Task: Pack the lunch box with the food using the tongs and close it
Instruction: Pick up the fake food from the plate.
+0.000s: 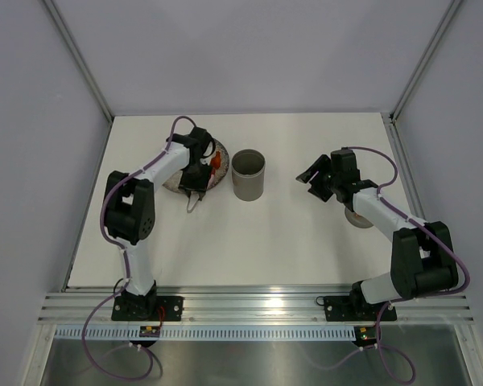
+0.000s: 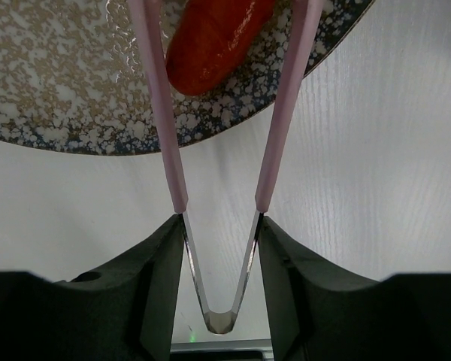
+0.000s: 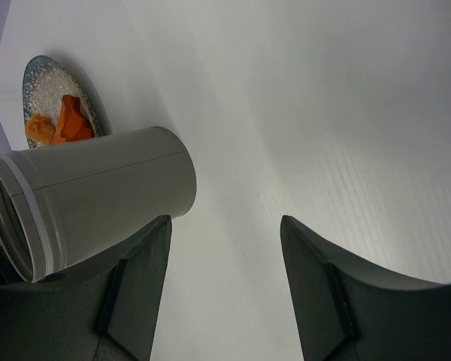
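My left gripper (image 2: 219,222) is shut on the pale pink tongs (image 2: 274,150), squeezing their two arms just above the joined end. The tong arms run out over the speckled plate (image 2: 60,83), one on each side of a red piece of food (image 2: 210,41), without pinching it. From above, the left gripper (image 1: 196,178) hovers over the plate (image 1: 219,178). The grey lunch box (image 1: 248,174) stands upright and uncovered just right of the plate. My right gripper (image 1: 315,178) is open and holds nothing, right of the lunch box (image 3: 98,199). Orange and red food (image 3: 66,122) lies on the plate (image 3: 37,79).
A small flat grey disc (image 1: 356,219) lies on the table, partly under the right forearm. The white table is bounded by walls at the back and sides and by a metal rail (image 1: 258,305) at the near edge.
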Controlling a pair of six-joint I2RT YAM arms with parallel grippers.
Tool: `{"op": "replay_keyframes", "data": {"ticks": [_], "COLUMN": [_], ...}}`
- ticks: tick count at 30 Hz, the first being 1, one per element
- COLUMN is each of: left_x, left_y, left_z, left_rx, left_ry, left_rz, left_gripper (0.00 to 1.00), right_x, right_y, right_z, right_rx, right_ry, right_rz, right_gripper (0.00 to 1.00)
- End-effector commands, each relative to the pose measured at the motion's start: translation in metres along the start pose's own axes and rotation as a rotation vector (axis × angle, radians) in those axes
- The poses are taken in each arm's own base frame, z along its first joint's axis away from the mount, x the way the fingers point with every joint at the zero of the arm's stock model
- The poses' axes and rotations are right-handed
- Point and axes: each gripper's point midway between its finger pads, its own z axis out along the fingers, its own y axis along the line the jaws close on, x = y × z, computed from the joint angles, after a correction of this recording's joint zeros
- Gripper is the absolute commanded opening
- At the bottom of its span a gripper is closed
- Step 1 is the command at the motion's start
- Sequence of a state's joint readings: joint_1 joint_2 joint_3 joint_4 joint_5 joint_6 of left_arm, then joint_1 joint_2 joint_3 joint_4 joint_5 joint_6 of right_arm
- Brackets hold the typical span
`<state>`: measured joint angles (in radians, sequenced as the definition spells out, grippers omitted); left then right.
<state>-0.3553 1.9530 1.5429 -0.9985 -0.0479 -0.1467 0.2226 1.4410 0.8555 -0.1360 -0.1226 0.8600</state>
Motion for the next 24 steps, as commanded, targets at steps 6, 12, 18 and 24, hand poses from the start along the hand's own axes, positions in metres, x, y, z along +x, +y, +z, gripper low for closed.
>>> {"op": "replay_keyframes", "data": {"ticks": [6, 12, 18, 24], "left_x": [-0.015, -0.015, -0.002, 0.002], "left_y": [-0.008, -0.01, -0.017, -0.014], "left_z": [-0.011, -0.028, -0.053, -0.07], "left_rx": [0.004, -0.004, 0.02, 0.021], "left_ry": [-0.043, -0.069, -0.107, -0.152], "left_rz": [0.024, 0.017, 0.013, -0.01], "left_gripper": [0.31, 0.1, 0.0, 0.0], "right_x": [-0.003, -0.004, -0.003, -0.001], "right_y": [0.01, 0.011, 0.01, 0.011], "right_z": [-0.002, -0.004, -0.005, -0.005], "right_rx": [-0.043, -0.046, -0.049, -0.058], "right_ry": [-0.017, -0.02, -0.021, -0.016], "right_rz": [-0.01, -0.006, -0.002, 0.004], "right_gripper": [0.68, 0.68, 0.68, 0.68]}}
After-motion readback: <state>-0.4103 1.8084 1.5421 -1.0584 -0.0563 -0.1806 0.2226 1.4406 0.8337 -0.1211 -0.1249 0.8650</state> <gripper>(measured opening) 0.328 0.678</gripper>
